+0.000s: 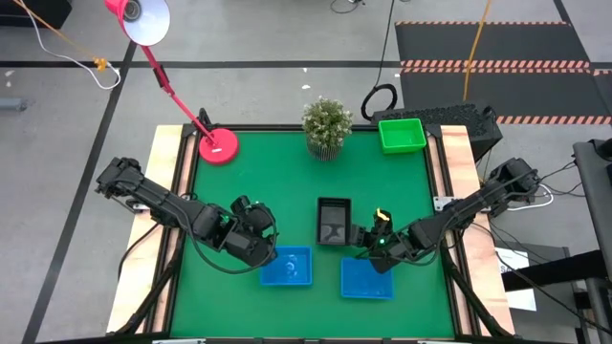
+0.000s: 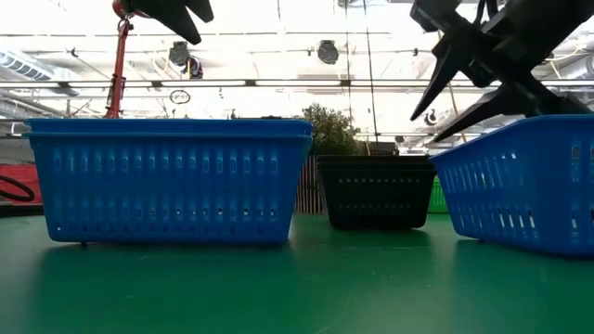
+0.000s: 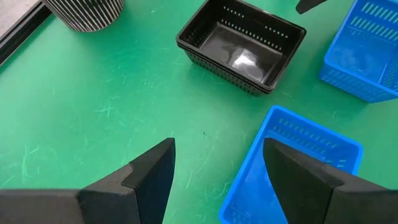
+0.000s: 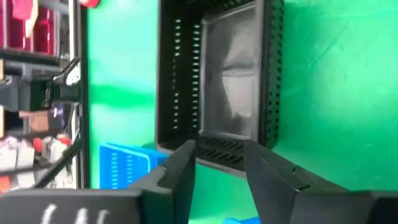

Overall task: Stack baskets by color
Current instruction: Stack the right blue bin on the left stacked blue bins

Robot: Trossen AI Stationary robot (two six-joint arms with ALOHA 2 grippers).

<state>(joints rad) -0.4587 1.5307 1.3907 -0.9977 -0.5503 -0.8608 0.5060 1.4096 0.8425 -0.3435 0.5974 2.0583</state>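
Two blue baskets (image 1: 287,267) (image 1: 367,278) lie under the grippers. Left gripper (image 1: 262,243) hangs spread wide; right gripper (image 1: 367,241) stands parted, empty, black basket (image 1: 334,221) just ahead. They look light and stiff; a wall rim suits gripping.

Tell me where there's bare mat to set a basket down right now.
Widest free patch: mid-mat, bordered by the red lamp base, potted plant and black basket. Also open: between the green basket and black basket. Crowded: the front, where both blue baskets, the left hand and right hand cluster.
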